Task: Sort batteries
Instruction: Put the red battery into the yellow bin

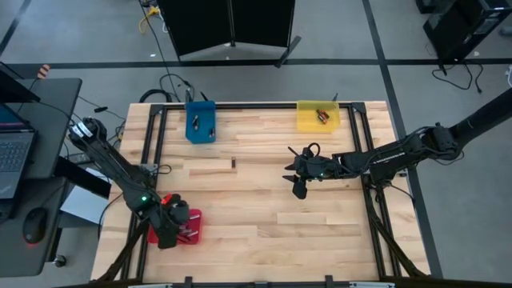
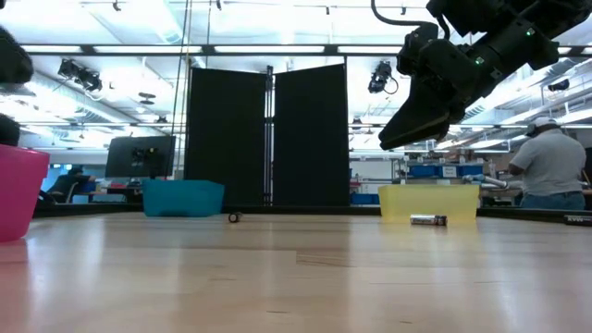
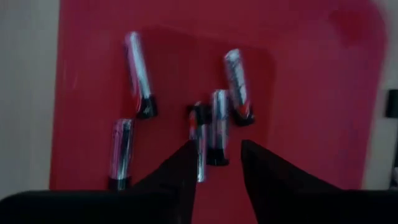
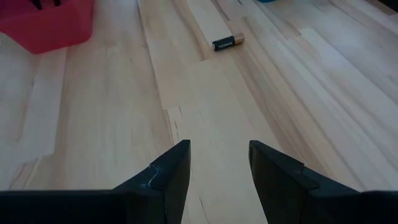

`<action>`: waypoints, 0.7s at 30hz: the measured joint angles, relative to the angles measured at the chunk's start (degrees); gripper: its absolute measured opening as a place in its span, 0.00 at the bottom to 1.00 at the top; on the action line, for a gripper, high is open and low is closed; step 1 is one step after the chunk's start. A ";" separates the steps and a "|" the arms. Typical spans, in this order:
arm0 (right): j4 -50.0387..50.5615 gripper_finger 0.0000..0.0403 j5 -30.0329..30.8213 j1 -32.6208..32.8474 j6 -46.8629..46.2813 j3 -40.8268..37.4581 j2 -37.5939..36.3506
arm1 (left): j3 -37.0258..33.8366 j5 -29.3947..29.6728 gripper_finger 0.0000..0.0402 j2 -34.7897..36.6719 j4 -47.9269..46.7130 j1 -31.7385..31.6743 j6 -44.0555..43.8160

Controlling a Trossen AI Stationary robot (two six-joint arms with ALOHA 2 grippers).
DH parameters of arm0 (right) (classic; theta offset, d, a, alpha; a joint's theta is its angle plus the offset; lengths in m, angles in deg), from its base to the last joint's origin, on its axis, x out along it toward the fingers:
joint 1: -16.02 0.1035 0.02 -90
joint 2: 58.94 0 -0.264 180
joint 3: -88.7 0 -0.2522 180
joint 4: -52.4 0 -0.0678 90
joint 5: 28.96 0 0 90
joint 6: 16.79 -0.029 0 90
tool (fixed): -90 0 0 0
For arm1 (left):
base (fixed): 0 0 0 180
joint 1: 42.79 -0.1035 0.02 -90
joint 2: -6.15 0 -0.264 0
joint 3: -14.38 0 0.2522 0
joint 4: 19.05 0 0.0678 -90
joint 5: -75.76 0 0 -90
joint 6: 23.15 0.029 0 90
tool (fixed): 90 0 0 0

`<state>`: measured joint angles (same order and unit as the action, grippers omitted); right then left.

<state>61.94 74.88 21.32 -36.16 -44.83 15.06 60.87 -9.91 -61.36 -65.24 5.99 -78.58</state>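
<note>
The batteries [image 3: 214,124] are nearly all sorted: five slim silvery cells with dark ends lie loose on the floor of the red tray [image 3: 311,112], some rest in the blue tray [image 1: 201,122] and the yellow tray [image 1: 318,116], and one black cell with a copper-brown end [image 4: 227,42] lies alone on the bare worktop [image 1: 264,224], between the blue tray and the right hand. In the low view another cell [image 2: 428,220] shows in front of the yellow tray's wall, though whether it sits inside cannot be told from that angle. The left hand [image 3: 216,163] hangs directly over the red tray with its fingers parted and nothing between them, so a drop there looks finished; it would do best to lift straight up so as not to nudge the cells below. The right hand [image 4: 217,165] hovers above the worktop's middle, released and empty, pointed toward the lone cell. For a clean pick, I would bring it down with the fingers straddling the cell across its width, not along its length, since a round cell will roll if touched on one side first. Close gently at mid-body, then carry it to the tray that matches its size.
</note>
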 joint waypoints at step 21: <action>-0.07 0.16 2.56 -0.05 6.31 -0.01 0.00 | 0.34 4.43 0.01 0.44 29.21 -21.23 39.77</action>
<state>61.86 77.44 21.27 -29.86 -44.84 15.06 61.21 -5.47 -60.92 -36.03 -15.24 -38.81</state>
